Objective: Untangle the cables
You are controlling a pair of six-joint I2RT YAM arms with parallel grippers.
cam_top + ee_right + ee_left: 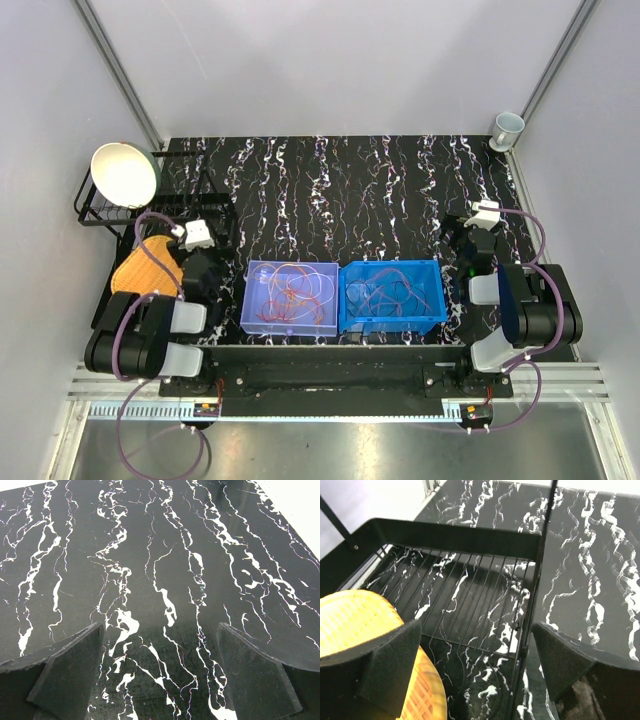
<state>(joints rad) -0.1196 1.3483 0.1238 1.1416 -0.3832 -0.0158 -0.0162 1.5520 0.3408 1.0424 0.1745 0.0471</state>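
**Item 1, my left gripper** (477, 655): jaws spread as wide as they go, nothing between the pads. It hangs over the right edge of the wire rack (450, 535). A woven yellow mat (355, 625) lies in front of the rack at my 9 o'clock, partly hidden behind the left pad.

**Item 2, my right gripper** (160, 665): jaws equally wide and holding nothing, with only bare marbled counter (160, 555) beneath and ahead.

**Item 3, the cables** (293, 290): thin wires, mostly orange and red with paler strands. They lie in loose overlapping loops in two bins set side by side at the near middle of the counter. The pale blue bin (285, 328) is at 4 o'clock from my left gripper. The blue bin (390, 322) is at 8 o'clock from my right gripper. Both grippers are well apart from them.

**Handling, by my estimate:**
- Very light and limp, so they hold no shape.
- A lifted strand will likely drag its neighbours up with it.
- The thin, smooth jackets may slip through the pads unless pinched squarely.
- Not fragile, though a hard pull could tighten a snarl.

**Where to take hold:** an outer loop standing clear of the pile, or a free end if one shows. The ends are too small to pick out from above. I would pin the bundle with one gripper and draw a single strand sideways with the other.

**Also present:** a white bowl (125, 173) at the rack's far end and a cup (507, 127) at the counter's far right corner.
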